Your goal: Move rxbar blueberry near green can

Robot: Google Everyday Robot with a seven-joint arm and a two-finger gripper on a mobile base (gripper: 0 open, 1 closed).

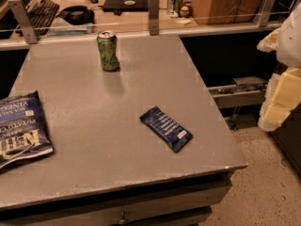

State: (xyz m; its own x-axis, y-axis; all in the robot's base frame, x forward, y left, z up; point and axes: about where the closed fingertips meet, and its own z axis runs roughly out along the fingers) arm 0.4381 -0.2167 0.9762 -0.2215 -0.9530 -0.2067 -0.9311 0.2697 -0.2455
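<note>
**Bar lies untouched, gripper off to the side**

Nearest the camera, the grey table [117,173] shows its front edge with a drawer below. At its near left lies a large blue potato chip bag [21,128], flat and partly cut off by the frame; it has no part in the task.

Right of centre, and a little further in, the rxbar blueberry [166,128] lies flat on the tabletop. It is turned on a diagonal, with its pale label patch toward the near right corner. Nothing touches it, so the pick-up is judged not yet begun.

The gripper [281,98] hangs at the right edge of the view, out past the table's side and above the speckled floor [263,192], well apart from the bar. Only pale blocky parts of it show, but it is spread fully open.

Further back, near the far edge, the green can [107,51] stands upright, well apart from the bar. The bare table around it leaves room to set the bar down beside it.

Beyond a low rail on metal posts [153,13] sits a desk with a keyboard [42,13], headphones [75,14], a closed laptop [124,4] and some smaller cans [176,1].
</note>
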